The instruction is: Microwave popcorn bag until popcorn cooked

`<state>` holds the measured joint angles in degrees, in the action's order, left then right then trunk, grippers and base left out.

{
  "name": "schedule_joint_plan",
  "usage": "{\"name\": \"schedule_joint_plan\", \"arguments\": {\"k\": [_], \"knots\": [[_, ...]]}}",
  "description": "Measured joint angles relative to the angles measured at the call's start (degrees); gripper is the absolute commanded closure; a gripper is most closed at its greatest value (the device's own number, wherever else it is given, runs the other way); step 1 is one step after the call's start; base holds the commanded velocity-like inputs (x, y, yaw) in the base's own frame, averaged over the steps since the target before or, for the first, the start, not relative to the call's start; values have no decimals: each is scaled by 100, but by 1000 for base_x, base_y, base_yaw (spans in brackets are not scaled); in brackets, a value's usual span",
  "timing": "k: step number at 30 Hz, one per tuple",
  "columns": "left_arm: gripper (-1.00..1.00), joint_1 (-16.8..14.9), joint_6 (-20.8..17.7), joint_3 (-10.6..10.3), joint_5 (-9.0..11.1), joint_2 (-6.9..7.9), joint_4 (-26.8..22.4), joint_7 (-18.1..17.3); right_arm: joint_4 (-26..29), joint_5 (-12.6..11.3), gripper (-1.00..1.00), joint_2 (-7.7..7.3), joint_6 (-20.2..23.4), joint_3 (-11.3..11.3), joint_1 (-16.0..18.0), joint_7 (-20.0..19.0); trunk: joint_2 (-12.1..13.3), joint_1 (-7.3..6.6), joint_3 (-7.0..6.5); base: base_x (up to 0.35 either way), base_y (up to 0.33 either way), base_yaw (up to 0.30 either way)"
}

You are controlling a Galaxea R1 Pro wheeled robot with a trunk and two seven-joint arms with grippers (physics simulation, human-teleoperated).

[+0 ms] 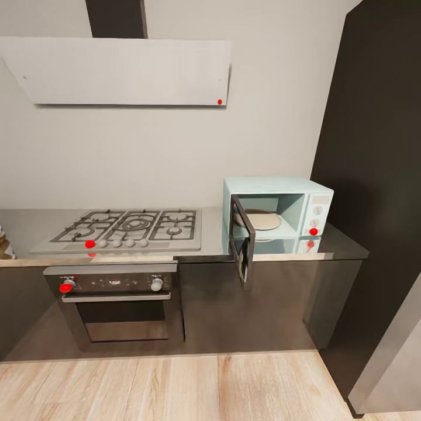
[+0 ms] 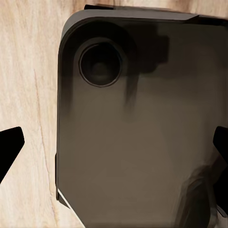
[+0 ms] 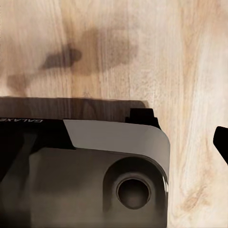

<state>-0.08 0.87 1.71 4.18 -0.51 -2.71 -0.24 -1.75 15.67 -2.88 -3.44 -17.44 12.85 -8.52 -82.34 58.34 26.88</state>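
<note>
One appliance of the task shows from the head: the microwave [image 1: 278, 213] stands at the right end of the countertop [image 1: 210, 248], its door [image 1: 242, 245] swung open toward the near side and a pale turntable plate [image 1: 260, 220] bare inside. To its left lie the gas hob [image 1: 126, 228] and, below, the built-in oven [image 1: 117, 304]. The popcorn bag shows only its edge at the far left of the view, on the countertop left of the hob. By its description as a crumpled paper sack, it should be light, soft and easily crushed; a gentle pinch at the rolled rim would likely serve best.

Left wrist view: the left gripper [image 2: 114, 152] points down over the robot's dark base [image 2: 142, 123] and the wooden floor [image 2: 28, 71], fingertips [image 2: 9, 145] spread wide, nothing between them.

Right wrist view: one dark fingertip [image 3: 221, 142] of the right gripper shows above floor and base; its spread cannot be told. Both arms seem hung low.
</note>
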Motion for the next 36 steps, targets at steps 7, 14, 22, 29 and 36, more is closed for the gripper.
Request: {"name": "schedule_joint_plan", "arguments": {"k": [7, 14, 22, 29, 36], "knots": [[-100, 1, 0, 3, 3, 0, 0, 11, 0, 6, -100, 29, 106, 2, -7, 21, 0, 0, 0, 0, 0, 97], [-100, 1, 5, 8, 3, -5, 0, 36, 0, 1, -100, 32, 90, 2, -18, 30, 0, 0, 0, 0, 0, 264], [-100, 2, 8, 4, 375, 3, 0, 48, 0, 4, -100, 41, 84, 7, -18, 235, 0, 0, 0, 0, 0, 269], [-100, 0, 332, -2, 711, 10, 14, 48, 0, 18, -100, 74, 73, 9, -90, 506, 0, 0, 0, 0, 0, 271], [-100, 0, 356, -1, 714, 9, 12, 53, 0, 19, -100, 89, 73, 18, -92, 573, 0, 0, 0, 0, 0, 272]]}}
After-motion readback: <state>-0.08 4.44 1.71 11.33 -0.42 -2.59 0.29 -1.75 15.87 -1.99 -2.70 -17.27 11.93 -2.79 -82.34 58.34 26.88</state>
